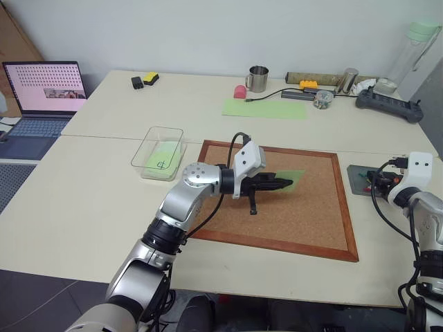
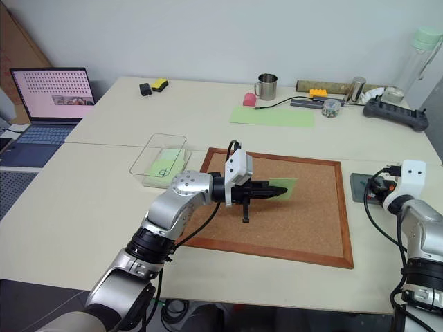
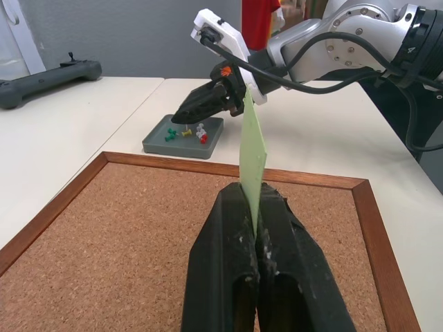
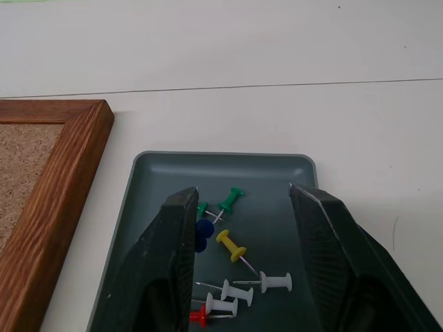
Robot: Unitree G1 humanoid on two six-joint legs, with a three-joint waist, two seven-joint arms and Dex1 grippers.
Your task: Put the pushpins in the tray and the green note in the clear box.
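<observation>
Green note (image 3: pixel 252 149) pinched on edge in the left tool (image 3: pixel 255 238), jaws clamped tight on it, held above the cork board (image 1: pixel 304 214); pushpins (image 4: pixel 232 266) lie loose in the grey tray (image 4: pixel 284 166), on the desk (image 1: pixel 83 200) just beside the board's frame; right tool (image 4: pixel 242 242) hangs over that tray, jaws apart, nothing between them; clear box (image 1: pixel 158 152) sits beyond the board's left corner, a scribbled green slip inside.

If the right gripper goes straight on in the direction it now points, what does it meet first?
The right gripper stands open, pointing forward and slightly down over the tray. Going straight on, it would probably meet the table top beyond the tray; depth is unclear.
</observation>
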